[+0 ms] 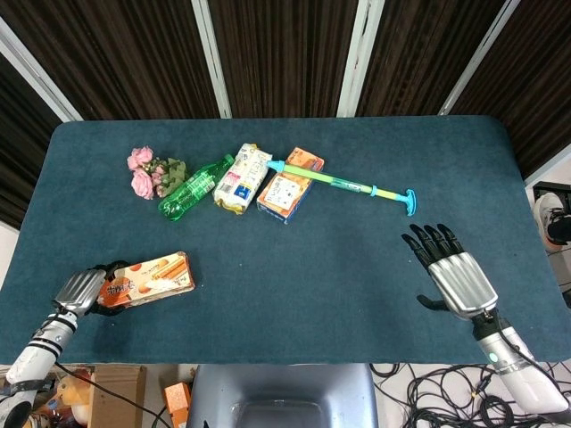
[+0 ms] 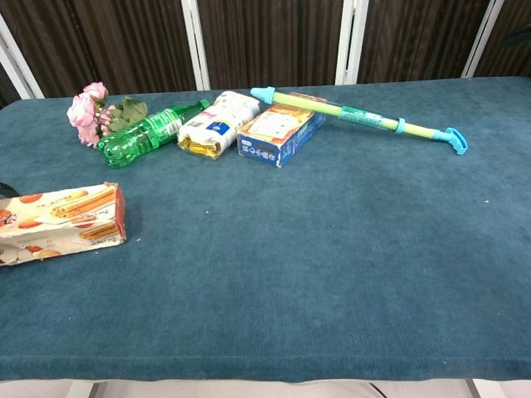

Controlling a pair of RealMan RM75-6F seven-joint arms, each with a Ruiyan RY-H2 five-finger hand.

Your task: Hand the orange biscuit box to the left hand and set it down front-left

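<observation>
Seen from the head view only: left hand (image 1: 78,290) gripping the orange biscuit box (image 1: 147,276) at the worktop's (image 1: 294,267) front-left; right hand (image 1: 457,276) empty, fingers spread wide. From the chest view: just the box, lying flat.

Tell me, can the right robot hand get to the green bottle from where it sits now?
Probably yes. The right robot hand is open and holds nothing, and bare cloth lies ahead of it. The green bottle is far across the table, to the left of the blue box and long water pump, so it need not pass over those.
</observation>
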